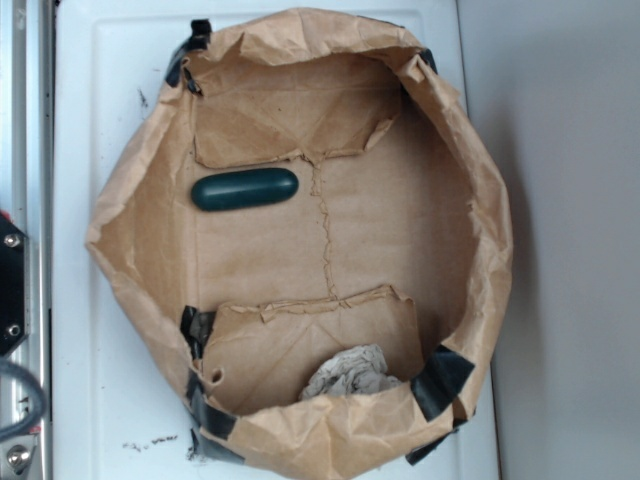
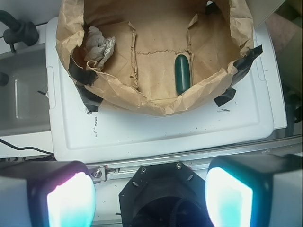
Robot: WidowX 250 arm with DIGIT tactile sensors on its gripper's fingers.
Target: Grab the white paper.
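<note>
Jaws [image 2: 150, 198] spread wide, holding nothing, both pads lit at the bottom of the wrist view. White paper [image 2: 98, 46] lies well ahead of the jaws and off to their left side, crumpled against the inner wall of the brown paper bag [image 2: 156, 101]. Dark green case [image 2: 182, 73] lies ahead, slightly right, on the bag floor, apart from the paper. Bag sits on a white board [image 2: 156, 130].

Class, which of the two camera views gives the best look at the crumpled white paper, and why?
The wrist view: the white paper lies mostly uncovered against the brown bag's inner wall, creases clear. In the exterior view the white paper is partly hidden behind the bag's near rim. The gripper is open, outside the bag.
</note>
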